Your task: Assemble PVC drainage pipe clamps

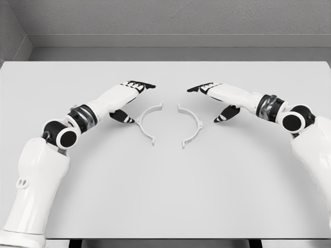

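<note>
White clamp halves [147, 124] [190, 126] lie apart between the left hand [130, 99] and right hand [216, 100], both spread and empty; grasping each probably comes next.

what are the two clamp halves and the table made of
Left clamp half and right clamp half: probably white plastic, matte, thin curved strips with flanged ends. Table: smooth pale grey matte surface, material unclear in this render.

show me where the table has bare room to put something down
Widest bare patch: the table in front of the two clamp halves, between the forearms. A free strip runs along the far edge behind both hands. Crowded at centre: left clamp half and right clamp half sit apart, flanked by left hand and right hand.
</note>
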Motion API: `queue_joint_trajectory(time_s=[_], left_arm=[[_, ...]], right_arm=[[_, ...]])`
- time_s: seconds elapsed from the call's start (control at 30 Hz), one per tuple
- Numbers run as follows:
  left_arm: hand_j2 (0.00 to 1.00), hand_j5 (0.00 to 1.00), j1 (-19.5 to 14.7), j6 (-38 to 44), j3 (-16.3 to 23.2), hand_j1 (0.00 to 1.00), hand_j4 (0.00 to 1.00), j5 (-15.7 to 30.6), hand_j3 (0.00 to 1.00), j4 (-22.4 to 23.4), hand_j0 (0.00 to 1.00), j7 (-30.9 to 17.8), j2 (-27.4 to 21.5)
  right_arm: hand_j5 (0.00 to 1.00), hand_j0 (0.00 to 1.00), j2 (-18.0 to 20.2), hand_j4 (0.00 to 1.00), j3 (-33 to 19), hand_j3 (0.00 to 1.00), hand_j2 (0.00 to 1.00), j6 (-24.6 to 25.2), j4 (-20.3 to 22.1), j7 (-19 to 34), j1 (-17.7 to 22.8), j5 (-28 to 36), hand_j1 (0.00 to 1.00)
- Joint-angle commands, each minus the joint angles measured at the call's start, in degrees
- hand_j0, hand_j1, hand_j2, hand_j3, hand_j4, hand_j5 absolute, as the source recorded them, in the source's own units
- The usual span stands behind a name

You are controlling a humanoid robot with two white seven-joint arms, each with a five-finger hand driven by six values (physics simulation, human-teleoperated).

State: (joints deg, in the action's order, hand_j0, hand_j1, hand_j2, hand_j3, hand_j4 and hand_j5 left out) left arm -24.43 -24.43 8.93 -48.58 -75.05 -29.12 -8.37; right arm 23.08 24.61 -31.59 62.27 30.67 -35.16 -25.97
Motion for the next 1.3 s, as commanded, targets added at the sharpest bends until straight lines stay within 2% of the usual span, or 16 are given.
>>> queue_joint_trajectory(time_s=[0.0, 0.27, 0.5, 0.6, 0.67, 0.73, 1.27], left_arm=[[1.0, 1.0, 0.0, 0.17, -0.23, 1.0, 1.0, 0.32, 1.0, 0.34, 1.0, 0.03, -0.16], [1.0, 1.0, -1.58, 0.17, -0.31, 1.0, 1.0, 0.32, 1.0, 3.24, 1.0, 0.03, 0.19], [1.0, 1.0, -1.85, 0.78, 0.21, 1.0, 1.0, 0.32, 1.0, 3.24, 1.0, 0.12, 0.81], [1.0, 1.0, -2.02, 0.78, 0.3, 1.0, 1.0, 0.32, 1.0, 3.24, 1.0, 0.03, 1.51], [1.0, 1.0, -2.11, 0.87, 0.3, 1.0, 1.0, 0.32, 1.0, 3.15, 1.0, 0.12, 1.69], [1.0, 1.0, -2.11, 0.87, 0.39, 1.0, 1.0, 0.32, 1.0, 3.15, 1.0, 0.12, 2.3], [1.0, 1.0, -2.02, 0.78, 1.71, 1.0, 1.0, 0.24, 1.0, 2.36, 1.0, 0.03, 3.8]], right_arm=[[1.0, 1.0, 0.21, 1.0, -0.09, 1.0, 1.0, 0.38, -0.04, -0.09, -0.09, 0.39, 1.0], [1.0, 1.0, 2.41, 1.0, -0.09, 1.0, 1.0, -0.06, -0.48, 0.0, -0.79, 0.74, 1.0], [1.0, 1.0, 3.37, 1.0, -0.18, 1.0, 1.0, -0.23, 0.4, -0.26, -0.97, 1.36, 1.0], [1.0, 1.0, 5.31, 1.0, -0.18, 1.0, 1.0, -0.14, 5.32, -0.17, -0.35, 1.27, 1.0], [1.0, 1.0, 5.4, 1.0, -0.18, 1.0, 1.0, -0.14, 5.5, -0.17, -0.35, 1.27, 1.0], [1.0, 1.0, 7.15, 1.0, -0.09, 1.0, 1.0, -0.06, 5.58, -0.09, -0.62, 1.18, 1.0], [1.0, 1.0, 8.65, 1.0, -0.18, 1.0, 1.0, 0.21, 5.59, 0.0, -0.97, 0.83, 1.0]])
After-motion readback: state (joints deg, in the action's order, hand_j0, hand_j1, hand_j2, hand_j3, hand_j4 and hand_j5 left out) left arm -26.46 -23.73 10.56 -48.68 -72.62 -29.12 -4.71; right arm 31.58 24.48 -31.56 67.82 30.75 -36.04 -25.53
